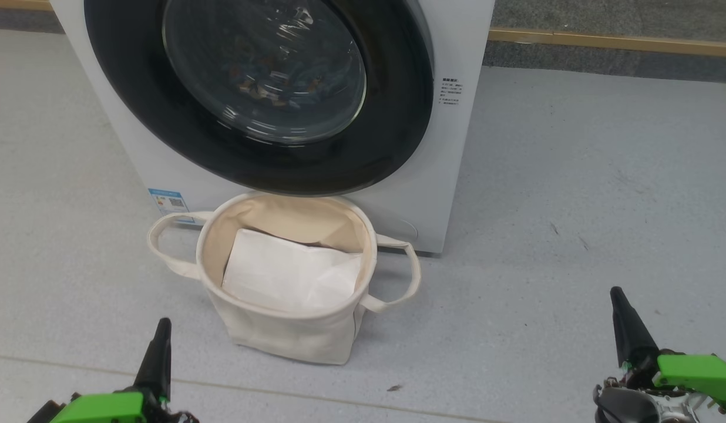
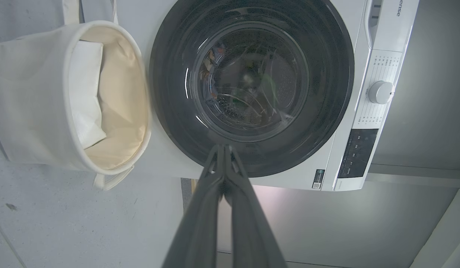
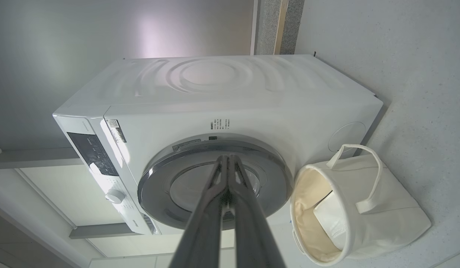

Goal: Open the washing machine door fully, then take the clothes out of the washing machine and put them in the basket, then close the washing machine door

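Step in hand: opening the washing machine door [image 1: 257, 88], not yet begun. It sits shut against the washing machine [image 1: 451, 194], a glossy black ring around domed glass. The clothes [image 1: 269, 82] show dimly through the glass, inside the drum. The basket [image 1: 292, 335] stands on the floor [image 1: 545, 235] just below the door, with a flat white sheet [image 1: 292, 276] in it. My left gripper [image 2: 222, 149] and right gripper [image 3: 227, 158] have fingers together, hold nothing, and hang low, apart from the washer. Next, I judge: hook the door's rim and swing it wide, clearing the basket
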Motion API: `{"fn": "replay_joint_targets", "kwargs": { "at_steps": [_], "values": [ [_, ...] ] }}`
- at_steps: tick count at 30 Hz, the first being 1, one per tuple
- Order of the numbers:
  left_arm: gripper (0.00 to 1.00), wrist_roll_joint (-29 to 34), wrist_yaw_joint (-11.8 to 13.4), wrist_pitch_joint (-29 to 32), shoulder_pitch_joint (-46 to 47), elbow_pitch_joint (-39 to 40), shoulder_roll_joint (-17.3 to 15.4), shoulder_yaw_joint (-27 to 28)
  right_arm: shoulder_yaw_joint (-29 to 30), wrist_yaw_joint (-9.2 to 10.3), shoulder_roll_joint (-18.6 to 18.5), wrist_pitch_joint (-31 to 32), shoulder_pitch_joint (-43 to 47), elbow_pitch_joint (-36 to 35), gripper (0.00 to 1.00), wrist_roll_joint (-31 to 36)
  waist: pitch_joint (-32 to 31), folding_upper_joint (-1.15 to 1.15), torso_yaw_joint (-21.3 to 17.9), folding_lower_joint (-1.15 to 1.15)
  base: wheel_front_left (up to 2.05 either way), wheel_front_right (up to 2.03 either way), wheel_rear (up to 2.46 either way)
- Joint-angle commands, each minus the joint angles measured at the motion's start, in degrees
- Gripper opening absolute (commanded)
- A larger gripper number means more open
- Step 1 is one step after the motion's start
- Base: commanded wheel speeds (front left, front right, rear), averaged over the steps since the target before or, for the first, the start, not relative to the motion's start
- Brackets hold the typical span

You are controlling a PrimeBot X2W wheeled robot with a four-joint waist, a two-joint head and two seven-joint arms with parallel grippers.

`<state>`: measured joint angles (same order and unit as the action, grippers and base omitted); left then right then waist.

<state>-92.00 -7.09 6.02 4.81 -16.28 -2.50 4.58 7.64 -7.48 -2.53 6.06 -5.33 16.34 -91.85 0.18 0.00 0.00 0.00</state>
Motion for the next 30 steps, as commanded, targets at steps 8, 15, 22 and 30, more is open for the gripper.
{"fn": "replay_joint_targets", "kwargs": {
  "at_steps": [8,15,22,30],
  "values": [
    [0.0,-0.2,-0.4,0.5,1.4,2.3,-0.4,1.9,-1.1,-0.01,-0.3,0.4,-0.9,-2.3,0.0,-0.3,0.0,0.0,0.0,0.0,0.0,0.0,0.0],
    [0.0,-0.2,-0.4,0.5,1.4,2.3,-0.4,1.9,-1.1,-0.01,-0.3,0.4,-0.9,-2.3,0.0,-0.3,0.0,0.0,0.0,0.0,0.0,0.0,0.0],
    [0.0,-0.2,-0.4,0.5,1.4,2.3,-0.4,1.9,-1.1,-0.01,-0.3,0.4,-0.9,-2.3,0.0,-0.3,0.0,0.0,0.0,0.0,0.0,0.0,0.0],
    [0.0,-0.2,-0.4,0.5,1.4,2.3,-0.4,1.9,-1.1,-0.01,-0.3,0.4,-0.9,-2.3,0.0,-0.3,0.0,0.0,0.0,0.0,0.0,0.0,0.0]
  ]
}}
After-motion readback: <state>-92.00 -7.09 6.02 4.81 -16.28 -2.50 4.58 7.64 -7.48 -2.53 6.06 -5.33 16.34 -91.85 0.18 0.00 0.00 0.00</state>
